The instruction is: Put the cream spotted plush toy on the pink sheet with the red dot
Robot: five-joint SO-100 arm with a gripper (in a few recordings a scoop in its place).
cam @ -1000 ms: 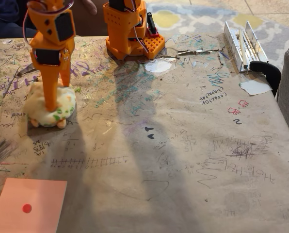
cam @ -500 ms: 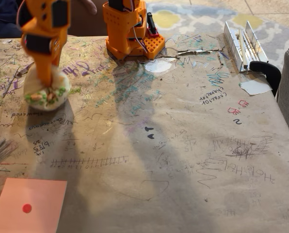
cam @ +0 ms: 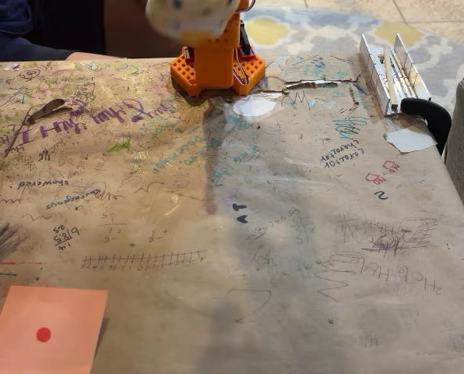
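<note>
Plush toy (cam: pixel 190 17) aloft, hand unseen

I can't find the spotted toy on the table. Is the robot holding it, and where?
The cream spotted plush toy is up in the air at the top edge of the fixed view, above the orange arm base. It looks carried, but the tool and its hold are out of frame.

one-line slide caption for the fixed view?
Cream spotted plush toy lifted high near the orange arm base; pink sheet with the red dot lies bare.
</note>
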